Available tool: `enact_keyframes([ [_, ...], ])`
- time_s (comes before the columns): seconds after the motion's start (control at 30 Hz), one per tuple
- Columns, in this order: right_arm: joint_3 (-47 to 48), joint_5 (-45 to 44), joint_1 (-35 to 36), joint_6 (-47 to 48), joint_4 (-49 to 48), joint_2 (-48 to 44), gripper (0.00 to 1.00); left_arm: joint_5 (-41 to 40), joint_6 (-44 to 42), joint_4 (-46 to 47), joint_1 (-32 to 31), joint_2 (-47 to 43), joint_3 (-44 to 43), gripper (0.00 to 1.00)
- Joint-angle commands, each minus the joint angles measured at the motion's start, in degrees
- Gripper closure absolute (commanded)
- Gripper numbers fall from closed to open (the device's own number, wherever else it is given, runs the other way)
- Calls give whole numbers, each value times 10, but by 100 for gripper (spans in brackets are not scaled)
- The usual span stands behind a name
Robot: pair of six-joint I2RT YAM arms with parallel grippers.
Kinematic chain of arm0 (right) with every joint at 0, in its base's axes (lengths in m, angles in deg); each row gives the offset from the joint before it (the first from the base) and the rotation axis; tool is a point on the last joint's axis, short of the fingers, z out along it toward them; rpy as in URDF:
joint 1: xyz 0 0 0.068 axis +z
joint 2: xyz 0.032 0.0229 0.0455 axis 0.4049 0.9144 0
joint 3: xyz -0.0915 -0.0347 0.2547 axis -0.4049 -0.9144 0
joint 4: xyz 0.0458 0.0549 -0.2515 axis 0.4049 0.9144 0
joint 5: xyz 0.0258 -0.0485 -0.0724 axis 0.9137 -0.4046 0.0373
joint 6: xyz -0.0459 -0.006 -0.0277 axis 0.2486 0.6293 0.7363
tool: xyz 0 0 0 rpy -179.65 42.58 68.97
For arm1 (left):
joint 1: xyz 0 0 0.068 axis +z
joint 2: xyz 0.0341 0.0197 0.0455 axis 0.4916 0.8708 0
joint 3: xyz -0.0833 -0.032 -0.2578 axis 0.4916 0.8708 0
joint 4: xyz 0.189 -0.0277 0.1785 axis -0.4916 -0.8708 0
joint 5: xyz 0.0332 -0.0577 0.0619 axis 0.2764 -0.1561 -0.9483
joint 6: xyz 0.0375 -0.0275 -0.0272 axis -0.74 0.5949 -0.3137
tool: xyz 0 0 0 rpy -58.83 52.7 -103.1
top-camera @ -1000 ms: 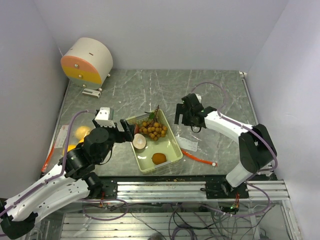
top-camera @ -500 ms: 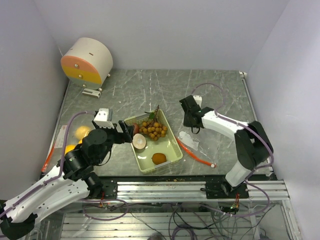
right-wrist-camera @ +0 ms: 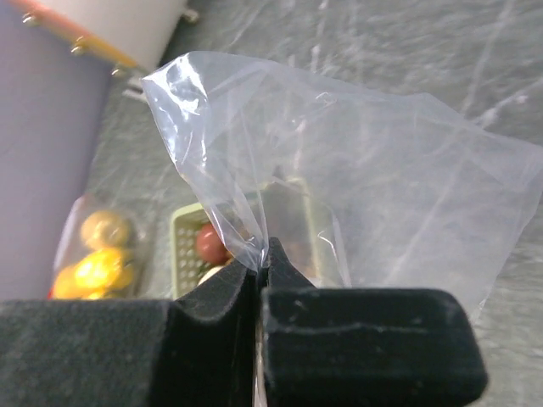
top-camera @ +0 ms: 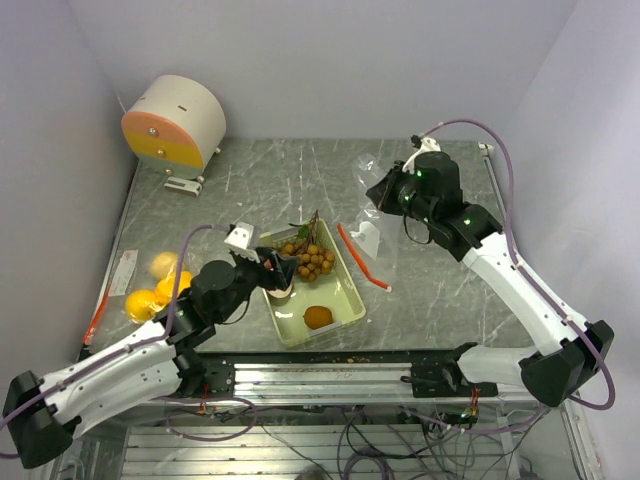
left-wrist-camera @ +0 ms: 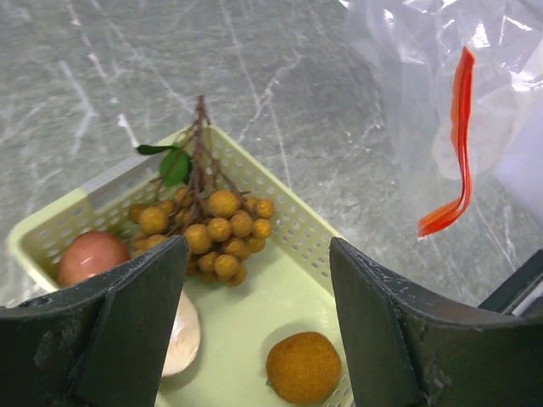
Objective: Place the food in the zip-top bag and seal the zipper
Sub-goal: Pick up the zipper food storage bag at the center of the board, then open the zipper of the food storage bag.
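Early loading, seemingly: above the tabletop [top-camera: 280,175], holding the clear zip-top bag [right-wrist-camera: 382,186] right of the green tray [left-wrist-camera: 284,203] with berry bunch [left-wrist-camera: 216,231], apple [left-wrist-camera: 89,256] and orange fruit [left-wrist-camera: 303,366]. Needs the mouth opened next, then a fruit grasped. Pinching bag film with right fingers [right-wrist-camera: 259,273] pressed together; left fingers [top-camera: 272,268] spread wide, empty, over the tray.

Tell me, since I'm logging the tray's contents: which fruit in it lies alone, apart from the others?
The round orange fruit at the near end of the tray. The apple, pear and bunch of berries cluster at the far end.
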Motion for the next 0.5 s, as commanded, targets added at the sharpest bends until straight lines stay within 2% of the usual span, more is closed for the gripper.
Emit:
enact_keyframes([
  [0.0,18,135,-5,-24,-13,-4,100,80,-21,245,3,55,24,22],
  [0.2,30,229,-15,-60,-66,-13,100,208,-18,429,2,178,7,25],
  [0.3,33,250,-20,-79,-92,-10,100,264,6,505,2,227,0,24],
  [0.47,34,279,-26,-100,-130,-1,100,299,32,606,1,255,26,29],
])
